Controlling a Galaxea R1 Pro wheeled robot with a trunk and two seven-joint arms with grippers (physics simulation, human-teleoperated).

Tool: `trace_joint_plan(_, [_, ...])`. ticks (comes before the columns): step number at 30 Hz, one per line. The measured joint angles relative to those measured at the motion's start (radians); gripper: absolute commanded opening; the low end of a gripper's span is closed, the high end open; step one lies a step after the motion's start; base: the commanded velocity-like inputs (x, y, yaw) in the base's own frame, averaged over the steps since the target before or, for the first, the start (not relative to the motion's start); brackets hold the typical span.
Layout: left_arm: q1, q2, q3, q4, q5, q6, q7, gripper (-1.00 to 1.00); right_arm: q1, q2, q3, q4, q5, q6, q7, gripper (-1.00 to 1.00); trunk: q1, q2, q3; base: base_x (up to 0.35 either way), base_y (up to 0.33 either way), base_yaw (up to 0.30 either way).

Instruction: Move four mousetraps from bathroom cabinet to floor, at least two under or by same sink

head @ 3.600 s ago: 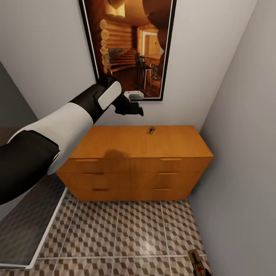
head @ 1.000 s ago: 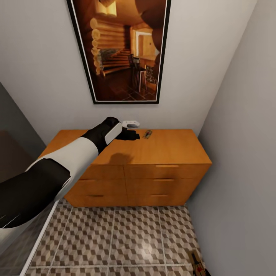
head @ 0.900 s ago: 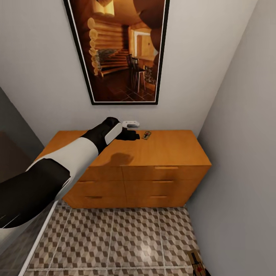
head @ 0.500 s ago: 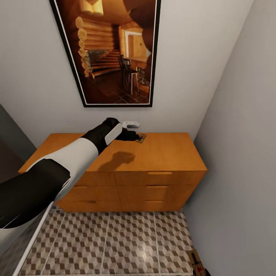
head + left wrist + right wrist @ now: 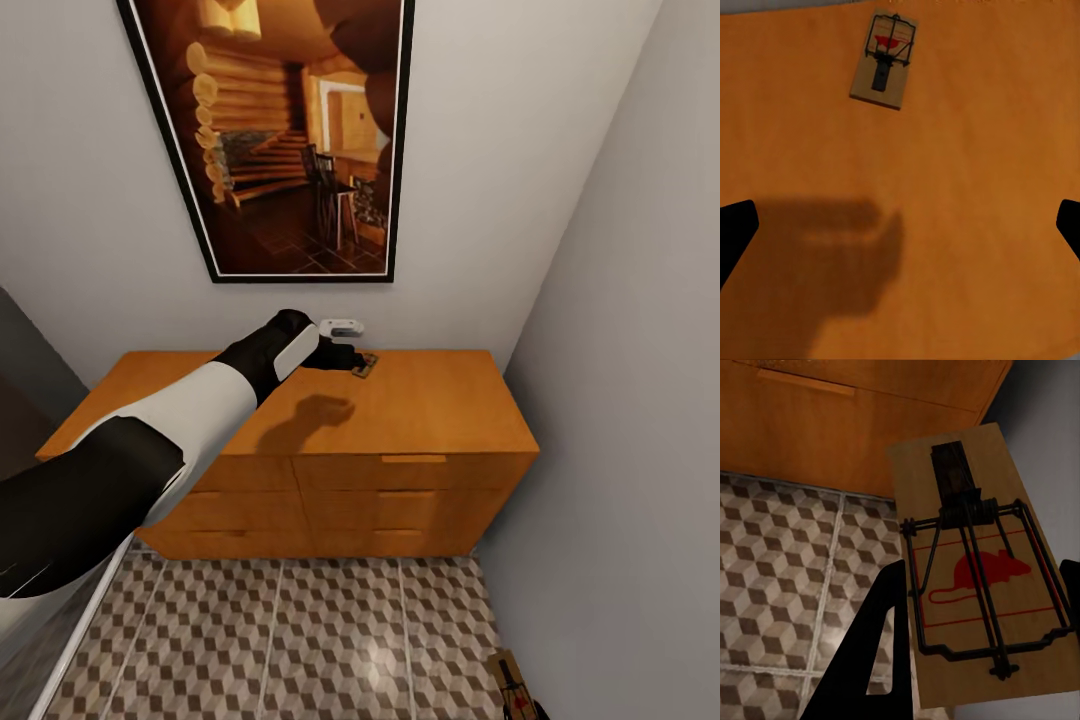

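One mousetrap (image 5: 366,364) lies flat near the back edge of the orange-brown cabinet (image 5: 430,410). My left gripper (image 5: 348,356) hovers just above the cabinet top, right beside that trap. In the left wrist view the gripper (image 5: 900,229) is open, its black fingertips (image 5: 735,232) far apart, and the mousetrap (image 5: 883,58) lies ahead on the cabinet top (image 5: 967,187). My right gripper (image 5: 979,607) is shut on a second mousetrap (image 5: 979,577), held low over the cube-pattern floor (image 5: 780,570) in front of the cabinet (image 5: 832,427). That held mousetrap (image 5: 512,682) also shows in the head view.
A large framed picture (image 5: 290,140) hangs on the wall above the cabinet. A grey side wall (image 5: 620,400) closes the right side, close to the cabinet's end. The white rim of the shower tray (image 5: 83,625) borders the bathroom floor (image 5: 300,640) on the left.
My left arm has dropped from in front of the picture to just above the cabinet top and closed in on the mousetrap. The head camera has shifted, so the cabinet sits differently in view.
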Motion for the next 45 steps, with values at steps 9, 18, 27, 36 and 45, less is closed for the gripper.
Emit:
trace_joint_plan(9, [0.001, 0.0, 0.0, 0.0, -0.001, 0.0, 0.0, 1.0, 0.0, 0.013, 0.001, 0.0, 0.0, 0.0, -0.001, -1.0, 0.0, 0.0, 0.0, 0.003, 0.0, 0.0])
trace_joint_plan(18, [0.002, 0.0, 0.0, 0.0, -0.001, 0.0, 0.0, 1.0, 0.0, 0.02, 0.0, 0.0, -0.001, 0.0, -0.002, -1.0, 0.0, 0.0, 0.0, 0.0, 0.0, 0.0])
trace_joint_plan(27, [0.002, 0.0, 0.0, 0.0, -0.001, 0.0, 0.0, 1.0, 0.0, 0.02, 0.0, 0.0, -0.001, 0.0, -0.001, -1.0, 0.0, 0.0, 0.0, 0.0, 0.0, 0.0])
trace_joint_plan(36, [0.004, 0.0, 0.0, 0.003, -0.001, 0.0, 0.001, 1.0, 0.003, 0.018, 0.0, 0.0, 0.002, -0.001, -0.001, -1.0, 0.0, 0.0, 0.0, 0.0, 0.0, 0.0])
trace_joint_plan(45, [0.009, 0.0, 0.0, 0.003, -0.001, 0.0, 0.001, 1.0, 0.003, 0.018, 0.0, 0.0, 0.002, -0.002, -0.001, -1.0, 0.0, 0.0, 0.0, 0.0, 0.0, 0.0])
